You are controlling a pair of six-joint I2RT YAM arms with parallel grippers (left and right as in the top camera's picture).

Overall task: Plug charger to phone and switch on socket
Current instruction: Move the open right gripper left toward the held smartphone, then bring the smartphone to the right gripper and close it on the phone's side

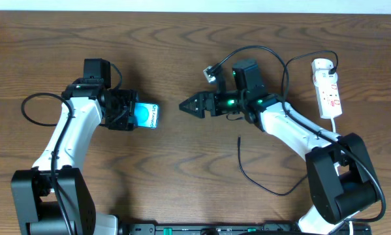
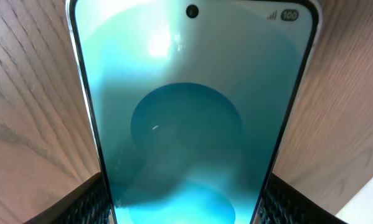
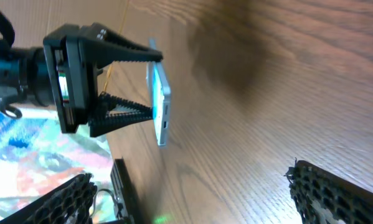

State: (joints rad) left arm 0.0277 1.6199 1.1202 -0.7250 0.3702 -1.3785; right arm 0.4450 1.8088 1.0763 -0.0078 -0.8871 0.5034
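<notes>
Closest to the robot's bases, the charger [image 1: 240, 160] lies loose on the worktop [image 1: 182, 170], a thin black lead curling away toward the right arm with its plug tip [image 1: 239, 139] pointing up the table, and nobody has hold of it. That lead looks limp and light, so it would flop if grabbed far back. Best pinch is right behind the tip, where it seems stiff enough to steer.

Further out, the left gripper [image 1: 138, 115] has its jaws clamped across the phone [image 1: 148, 116] by its long edges, with the free short end aimed at the other arm. Glass and slim, so it is likely slippery and will not welcome a hard shove. Facing it is the right gripper [image 1: 187, 104], jaws wide apart with nothing between them.

At the far right sits the socket [image 1: 329, 88], well apart from both grippers. A thicker arm cable [image 1: 260, 47] loops between the right arm and the strip – a snag risk on any reach for the switch
</notes>
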